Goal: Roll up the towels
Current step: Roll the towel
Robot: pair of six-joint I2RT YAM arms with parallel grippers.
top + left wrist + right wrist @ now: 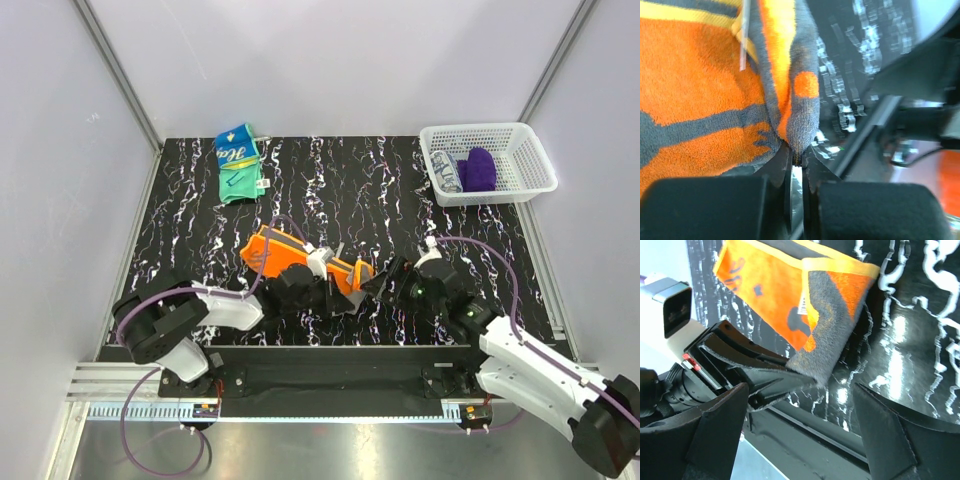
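The orange towel (290, 258) with dark grey trim lies partly folded at the table's front middle. My left gripper (345, 288) is shut on its grey trimmed corner, and the left wrist view shows the jaws (799, 159) pinching that edge of the towel (700, 100). My right gripper (380, 282) is open just right of the same corner. In the right wrist view it (800, 390) is apart from the towel (790, 300), with the left gripper's fingers (765, 380) between its jaws. The teal, blue and yellow towel (240, 160) lies flat at the back left.
A white lattice basket (530, 160) stands at the back right, holding a purple cloth (478, 170) and a rolled patterned cloth (447, 172). Grey walls enclose the black marbled table (360, 190) on three sides. The mounting rail (320, 385) runs along the front edge.
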